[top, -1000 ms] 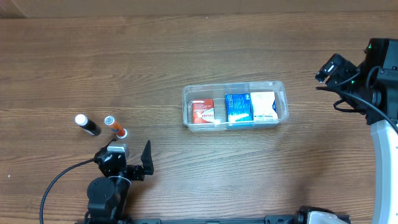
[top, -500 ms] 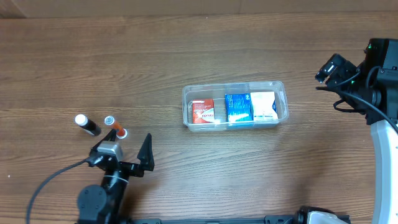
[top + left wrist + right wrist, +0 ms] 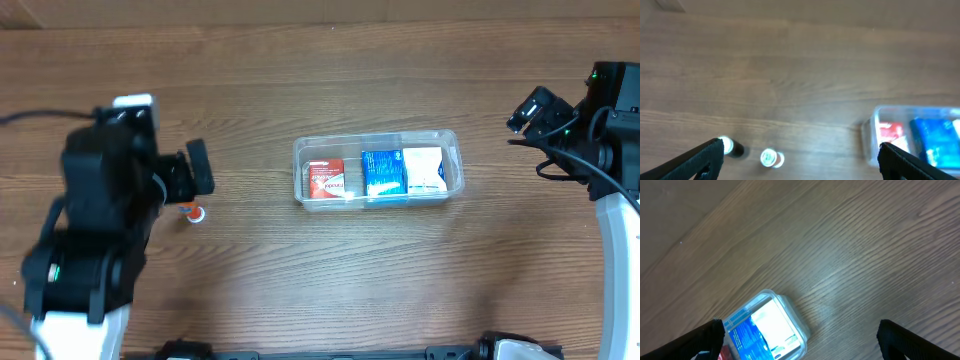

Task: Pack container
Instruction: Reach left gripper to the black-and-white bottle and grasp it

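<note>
Left hand (image 3: 800,155) wide open, empty | right hand (image 3: 800,330) wide open, empty | container (image 3: 378,142) mid-frame on desk (image 3: 300,270), three boxes (image 3: 383,172) inside

The place looked like a robotics lab bench. A bare wood-grain table (image 3: 400,280) carried a small staged set-up. A clear plastic container (image 3: 375,137) held a red box (image 3: 326,180), a blue box (image 3: 382,172) and a white box (image 3: 424,170) side by side. A dark tube (image 3: 732,148) and a second tube (image 3: 771,158) sat well apart from it. Two machine arms stood at the table's sides. The left arm (image 3: 100,230) was black above a white lower link, and the right arm (image 3: 610,130) was built the same way. A green light (image 3: 597,72) glowed on the right arm's housing. A black cable (image 3: 40,117) trailed from the left arm, and a dark rail (image 3: 330,354) lined the near edge.
</note>
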`<state>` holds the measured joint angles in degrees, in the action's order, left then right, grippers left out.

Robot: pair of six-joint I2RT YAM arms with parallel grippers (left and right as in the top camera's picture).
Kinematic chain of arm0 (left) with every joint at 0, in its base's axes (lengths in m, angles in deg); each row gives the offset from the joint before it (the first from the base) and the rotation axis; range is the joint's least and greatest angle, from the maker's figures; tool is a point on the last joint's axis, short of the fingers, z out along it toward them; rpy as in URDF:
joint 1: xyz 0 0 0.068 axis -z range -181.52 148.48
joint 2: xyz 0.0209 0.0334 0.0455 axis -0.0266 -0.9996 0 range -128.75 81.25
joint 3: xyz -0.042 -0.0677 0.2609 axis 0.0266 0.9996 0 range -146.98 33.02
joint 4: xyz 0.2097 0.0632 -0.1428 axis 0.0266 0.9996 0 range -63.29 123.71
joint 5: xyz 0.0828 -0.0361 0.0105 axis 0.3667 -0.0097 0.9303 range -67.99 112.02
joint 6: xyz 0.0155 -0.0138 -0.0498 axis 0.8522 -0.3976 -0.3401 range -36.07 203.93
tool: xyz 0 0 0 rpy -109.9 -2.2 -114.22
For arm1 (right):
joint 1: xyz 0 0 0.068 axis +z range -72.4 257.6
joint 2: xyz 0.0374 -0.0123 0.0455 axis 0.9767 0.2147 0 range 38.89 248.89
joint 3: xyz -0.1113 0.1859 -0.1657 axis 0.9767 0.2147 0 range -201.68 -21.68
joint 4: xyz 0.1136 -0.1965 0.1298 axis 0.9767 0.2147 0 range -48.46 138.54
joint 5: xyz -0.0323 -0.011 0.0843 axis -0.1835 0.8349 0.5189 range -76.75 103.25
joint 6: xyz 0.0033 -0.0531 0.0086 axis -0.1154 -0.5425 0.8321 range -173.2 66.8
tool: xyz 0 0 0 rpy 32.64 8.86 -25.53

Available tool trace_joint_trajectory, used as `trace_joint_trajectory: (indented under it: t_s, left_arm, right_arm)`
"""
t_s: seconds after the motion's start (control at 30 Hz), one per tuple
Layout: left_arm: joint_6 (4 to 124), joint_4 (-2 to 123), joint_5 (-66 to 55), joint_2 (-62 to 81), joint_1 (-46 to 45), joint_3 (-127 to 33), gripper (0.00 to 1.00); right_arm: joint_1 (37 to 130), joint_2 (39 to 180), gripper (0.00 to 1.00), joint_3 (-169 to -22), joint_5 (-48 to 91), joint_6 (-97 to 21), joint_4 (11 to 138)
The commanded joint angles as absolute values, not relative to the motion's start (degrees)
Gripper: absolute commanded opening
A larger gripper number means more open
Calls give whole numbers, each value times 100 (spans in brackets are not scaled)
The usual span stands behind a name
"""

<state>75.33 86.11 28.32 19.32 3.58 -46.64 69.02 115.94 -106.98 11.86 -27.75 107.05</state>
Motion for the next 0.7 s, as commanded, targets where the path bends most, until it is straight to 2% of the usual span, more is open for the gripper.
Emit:
trace_joint_trajectory:
  t_s: [0.0, 0.23, 0.37, 0.57, 0.63, 0.67]
  left_arm:
    - [6875, 9162, 3162, 1165, 41, -4780, 100]
    - [6572, 9549, 2614, 39, -1834, -4777, 100]
    - [6615, 9479, 2681, -511, -2182, -4777, 100]
    - [6832, 9118, 2391, -1517, -2315, -4777, 86]
    - [6871, 9116, 2367, -1797, -2326, -4777, 75]
    - [6934, 9109, 2345, -1893, -2326, -4777, 73]
  right_arm:
    - [6900, 11551, 100, -10755, 1208, -2768, 10675]
    - [6900, 11551, 100, -10755, 1208, -2768, 10675]
    - [6900, 11551, 100, -10755, 1208, -2768, 10675]
    - [6900, 11551, 100, -10755, 1208, -2768, 10675]
    - [6900, 11551, 100, -10755, 1208, -2768, 10675]
    - [6900, 11551, 100, -10755, 1208, -2768, 10675]
